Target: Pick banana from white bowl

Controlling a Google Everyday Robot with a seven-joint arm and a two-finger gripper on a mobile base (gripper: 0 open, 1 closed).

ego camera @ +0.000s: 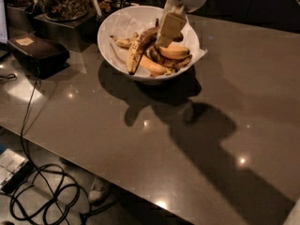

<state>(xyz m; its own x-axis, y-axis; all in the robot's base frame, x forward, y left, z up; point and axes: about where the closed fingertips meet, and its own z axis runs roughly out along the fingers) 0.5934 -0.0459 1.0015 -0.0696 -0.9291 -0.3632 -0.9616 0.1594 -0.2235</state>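
The white bowl (115, 29) stands at the back of the dark table, lined with crinkled white paper. Several bananas lie in it. The long slim banana (135, 55), yellow with heavy brown blotches, slants from the bowl's front left up to its dark end beside the gripper. Plumper yellow-orange bananas (174, 52) lie to its right, and a small speckled one (123, 42) to its left. My gripper (166, 34) reaches down into the bowl from above and sits at the dark upper end of the slim banana. The contact itself is hidden.
A dark box (37, 53) with a cable sits on the table left of the bowl. Containers of snacks (61, 1) stand behind it at the back left. The table's front edge (93, 170) runs diagonally, with coiled cables (42, 196) on the floor below.
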